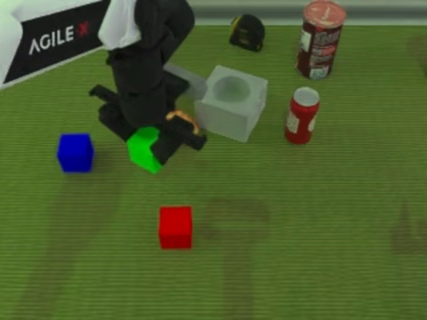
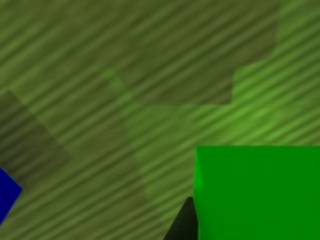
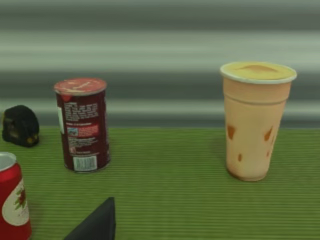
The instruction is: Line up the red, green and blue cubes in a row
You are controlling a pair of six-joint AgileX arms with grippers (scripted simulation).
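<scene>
Left gripper (image 1: 155, 148) clamped on the green cube (image 1: 145, 148).
It hangs between the blue cube (image 1: 75, 153) and grey hollowed block (image 1: 232, 102), behind the red cube (image 1: 175, 227); the right gripper isn't seen.

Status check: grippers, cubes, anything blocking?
Left gripper shut on green cube, between blue cube and red cube. Right arm out of top view. Grey block close behind.

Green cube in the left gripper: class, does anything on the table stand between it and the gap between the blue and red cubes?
Nothing visible does. The left gripper holds the small bright green cube; only bare green mat lies between the deep blue cube and the bright red cube.
</scene>
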